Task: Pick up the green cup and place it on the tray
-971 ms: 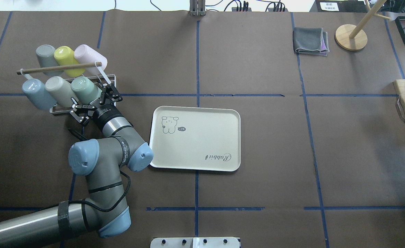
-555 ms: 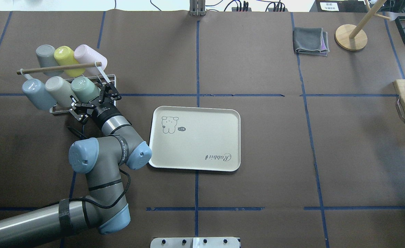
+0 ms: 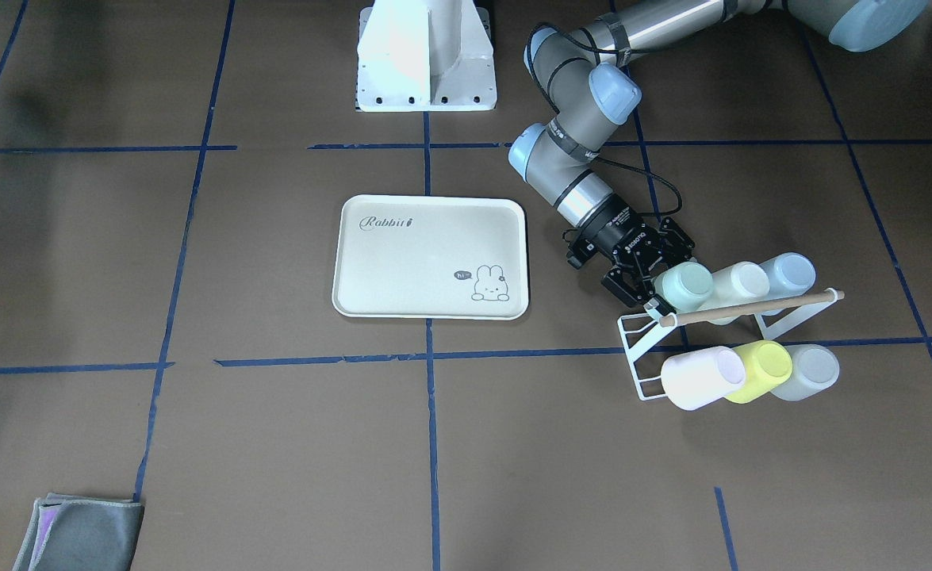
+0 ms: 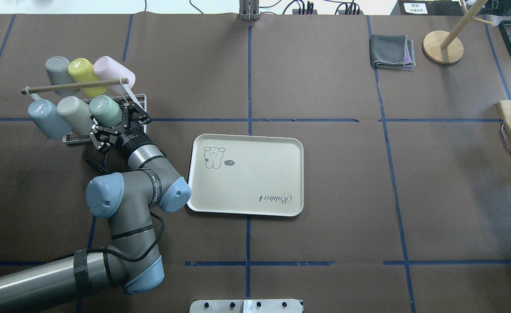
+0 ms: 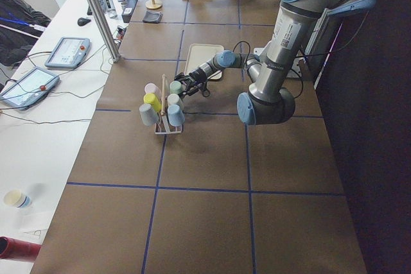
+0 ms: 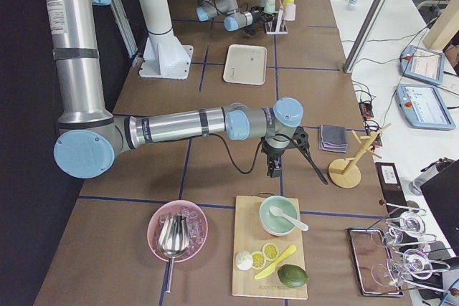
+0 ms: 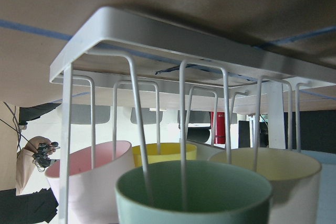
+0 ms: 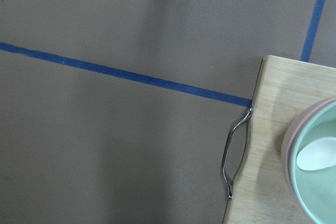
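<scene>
Left gripper (image 4: 112, 121): jaws wide open, straddling the mouth end of the pale mint-green plastic cup (image 4: 106, 109). Nothing gripped yet; can't tell if the pads touch. The cup sits tilted on a prong of the white wire rack (image 3: 630, 341), at the right end of the near row. Right gripper: wide open, holding nothing.

Risks, as I judge them:
- The wrist view shows wire prongs running up inside the cup (image 7: 194, 192). A pull not along the prong would prob. snag, then drag or tip the light rack.
- The cream plastic cup (image 4: 75, 111) is just beside it on the left w/ little gap. The left finger could nudge it, and the pale blue cup (image 4: 42, 114) beyond it.
- Smooth tapered wall + grip near the rim: the cup could slip or squirt out on closing.
- The wooden dowel handle (image 4: 75, 86) crosses just beyond the cup, so a high exit toward the far side would clip it.

Room: tight to the left and far side (cups, dowel, rack frame). The exit is near-right, back along the arm. The cream rectangular plastic tray (image 4: 255, 174) lies right of the rack and slightly nearer, w/ only brown paper-covered surface (image 4: 325, 195) between. The raised rim needs clearing before lowering.
</scene>
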Robot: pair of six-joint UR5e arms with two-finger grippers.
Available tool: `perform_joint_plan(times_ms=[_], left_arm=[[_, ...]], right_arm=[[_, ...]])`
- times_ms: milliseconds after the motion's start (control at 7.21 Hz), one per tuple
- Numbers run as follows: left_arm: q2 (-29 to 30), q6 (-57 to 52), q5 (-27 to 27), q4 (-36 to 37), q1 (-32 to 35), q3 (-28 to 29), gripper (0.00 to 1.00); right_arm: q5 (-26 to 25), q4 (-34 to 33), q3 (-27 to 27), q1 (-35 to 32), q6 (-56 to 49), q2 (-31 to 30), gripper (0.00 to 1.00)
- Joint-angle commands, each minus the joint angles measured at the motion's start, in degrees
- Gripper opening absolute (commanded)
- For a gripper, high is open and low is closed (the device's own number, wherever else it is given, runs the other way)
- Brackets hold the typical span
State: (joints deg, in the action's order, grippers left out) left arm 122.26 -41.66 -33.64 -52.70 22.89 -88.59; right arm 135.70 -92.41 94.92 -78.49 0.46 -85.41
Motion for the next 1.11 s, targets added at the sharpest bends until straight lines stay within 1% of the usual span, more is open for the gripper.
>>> perform_joint_plan(times_ms=[0,555,833,971], left_arm=[[-0.09,0.00,0.15,0.06,1.27,-0.53,0.48],[-0.17,-0.97,0.50,2.33,2.77,-6.41,0.47],[-0.61,-0.97,0.50,2.52,2.95,-7.30,0.48],[-0.70,-0.97,0.59,3.65,3.12,-8.96,0.48]], right_arm=[[0.00,-0.05,0.09,0.00,0.07,0.15,1.00],[-0.18,-0.05,0.00,0.09,-0.02,1.03,1.00],[-0.18,0.12,0.09,0.00,-0.02,1.12,1.00],[-0.26,0.04,0.09,0.00,-0.02,1.03,1.00]])
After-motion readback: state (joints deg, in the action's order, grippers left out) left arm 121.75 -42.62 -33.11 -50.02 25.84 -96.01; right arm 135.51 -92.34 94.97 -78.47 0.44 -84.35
